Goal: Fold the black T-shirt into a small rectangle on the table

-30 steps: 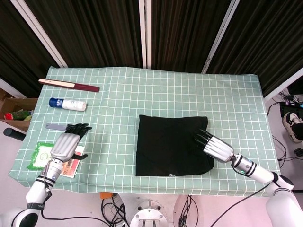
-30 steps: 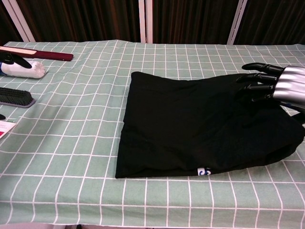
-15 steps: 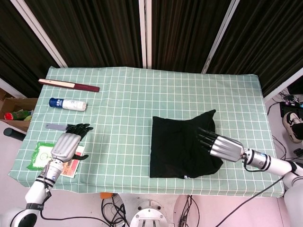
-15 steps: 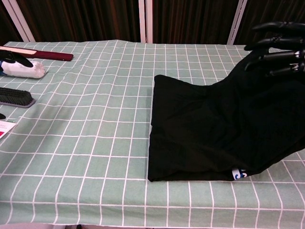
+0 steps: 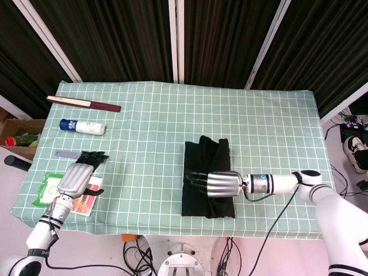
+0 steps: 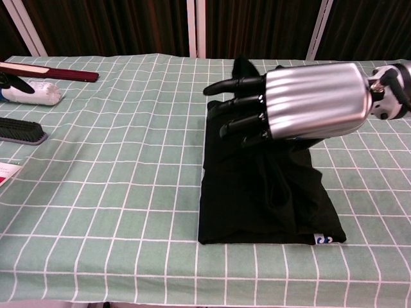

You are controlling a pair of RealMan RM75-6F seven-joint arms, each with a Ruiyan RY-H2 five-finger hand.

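— What lies along the left of the green checked tablecloth?
— A dark red flat stick, a white bottle with a blue cap on its side, a grey brush, and a green packet beside a red-and-white card.

A black cotton T-shirt (small blue-and-white label at its hem) lies on a pale green tablecloth with a white grid. Silver-backed right hand, black fingers. Dark red flat stick; white bottle, blue cap.
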